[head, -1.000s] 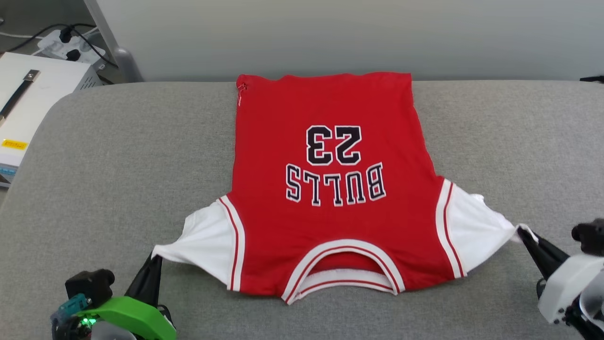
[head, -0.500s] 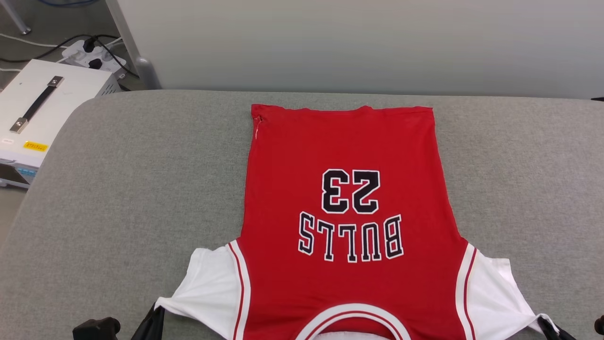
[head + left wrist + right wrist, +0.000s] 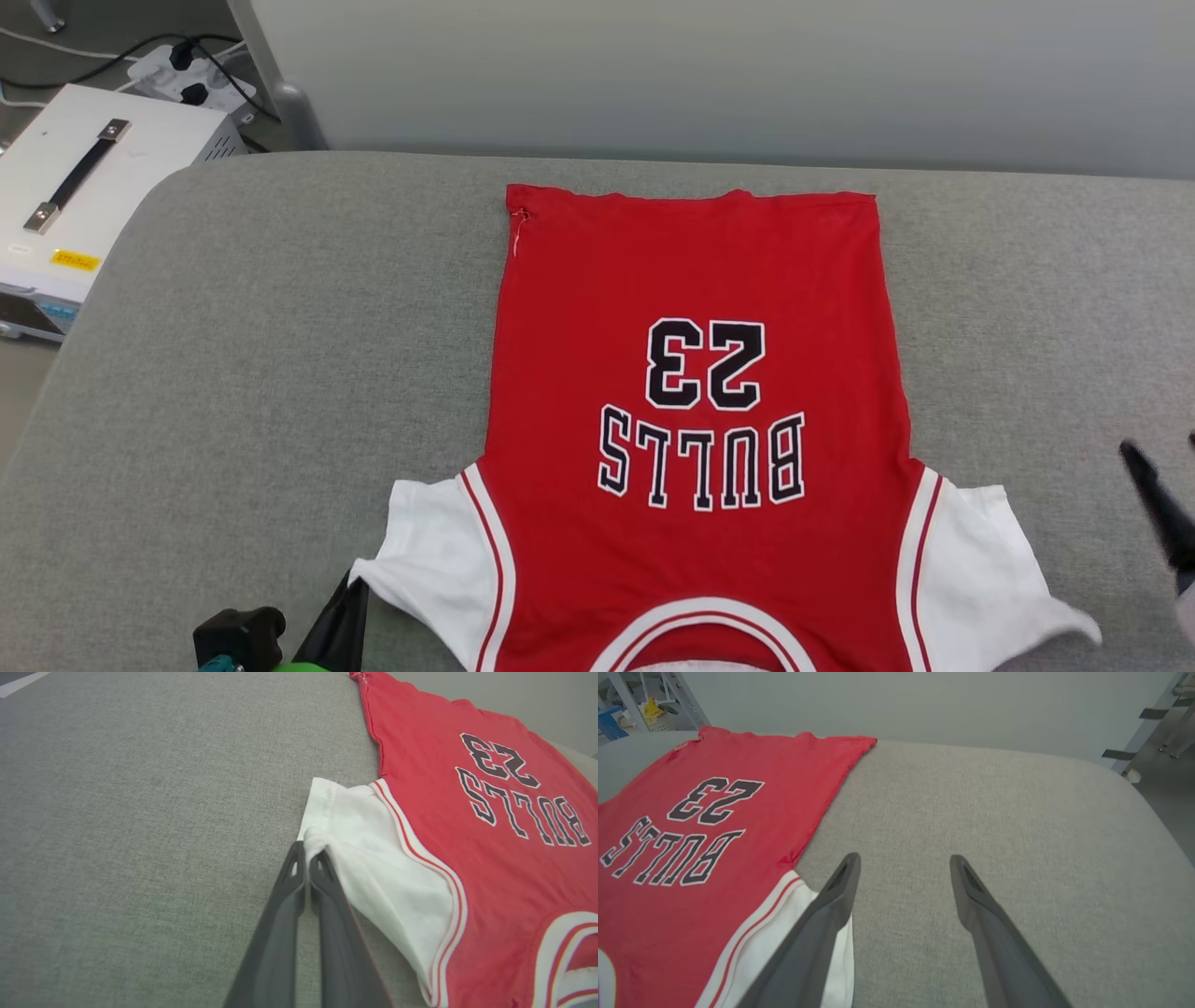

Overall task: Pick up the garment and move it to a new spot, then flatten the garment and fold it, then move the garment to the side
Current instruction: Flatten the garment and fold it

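On the grey cushion, the left gripper pinches the garment.

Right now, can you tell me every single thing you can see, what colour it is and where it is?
garment: one, red and white with a black "BULLS 23" print, spread out on the middle of the cushion, print up.
cushion: one, grey fabric, under the garment.
box: one, white with a black handle, past the cushion's left edge.
power strip: one, white with black plugs and cables, behind the box.
wall: one, pale grey, behind the cushion.
left gripper: one, dark fingers, shut on the tip of the garment's white sleeve.
right gripper: one, dark fingers, open and holding nothing, beside the other sleeve.
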`<state>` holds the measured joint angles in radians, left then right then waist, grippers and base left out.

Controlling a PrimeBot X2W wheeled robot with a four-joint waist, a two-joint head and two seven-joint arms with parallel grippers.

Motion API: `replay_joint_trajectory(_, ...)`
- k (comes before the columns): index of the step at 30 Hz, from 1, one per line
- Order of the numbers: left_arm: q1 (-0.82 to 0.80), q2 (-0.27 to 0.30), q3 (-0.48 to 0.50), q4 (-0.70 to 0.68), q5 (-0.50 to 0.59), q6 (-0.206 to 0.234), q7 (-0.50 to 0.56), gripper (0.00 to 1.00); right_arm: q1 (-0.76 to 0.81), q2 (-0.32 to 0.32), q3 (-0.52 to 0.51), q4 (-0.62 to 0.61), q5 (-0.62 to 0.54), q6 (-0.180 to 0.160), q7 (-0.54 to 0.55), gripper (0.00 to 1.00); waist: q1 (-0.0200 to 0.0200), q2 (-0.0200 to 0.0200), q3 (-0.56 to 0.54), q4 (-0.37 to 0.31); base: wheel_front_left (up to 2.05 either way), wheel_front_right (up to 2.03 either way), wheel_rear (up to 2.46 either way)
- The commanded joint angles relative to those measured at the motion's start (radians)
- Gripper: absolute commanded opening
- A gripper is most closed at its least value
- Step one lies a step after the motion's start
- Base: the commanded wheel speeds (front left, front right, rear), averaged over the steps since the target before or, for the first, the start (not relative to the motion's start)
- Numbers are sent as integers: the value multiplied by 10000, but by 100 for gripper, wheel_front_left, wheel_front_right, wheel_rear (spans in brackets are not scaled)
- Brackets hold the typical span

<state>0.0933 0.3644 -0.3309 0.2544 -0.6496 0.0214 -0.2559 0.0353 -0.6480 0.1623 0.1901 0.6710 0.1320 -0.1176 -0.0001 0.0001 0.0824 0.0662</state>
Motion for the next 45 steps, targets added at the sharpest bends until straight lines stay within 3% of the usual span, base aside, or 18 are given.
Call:
replay_joint_trajectory(1,-265,-77,-11,-209,154,106,-57,0,-522,-224,-454,-480,-244,-13,136,100,1,-1,208,122,0,0,0)
replay_joint_trajectory(8,-685,-285,-11,-1103,441,202,-58,0,-2895,-678,-1364,-2286,-357,-13,1822,100,1,-1,1091,608,0,0,0)
replay_joint_trajectory(14,-1353,-698,-2,-1502,836,28,-58,0,-6001,-1089,-470,-2494,-594,-13,3397,100,1,-1,2137,1238,0,0,0)
replay_joint_trajectory(18,-1774,-1133,38,-1572,1148,-177,-58,0,-8030,-1040,402,-1618,-695,-13,4573,100,1,-1,2813,1662,0,0,0)
replay_joint_trajectory(23,-2169,-1721,227,-1565,1591,-510,-58,0,-9905,-1030,1660,400,-188,-13,7638,100,1,-1,3495,2142,0,0,0)
replay_joint_trajectory(29,-2467,-2330,413,-1631,2022,-911,-58,0,-11219,-900,1910,2427,-200,-13,10265,100,1,-1,4097,2640,0,0,0)
replay_joint_trajectory(38,-2771,-2822,548,-1856,2428,-1284,-59,0,-12339,-442,2157,3811,-1156,-13,11076,100,1,-1,5044,3024,0,0,0)
replay_joint_trajectory(45,-2951,-3018,557,-1908,2563,-1425,-59,0,-11843,-249,2331,4849,-1393,-13,11196,100,1,-1,5374,3157,0,0,0)
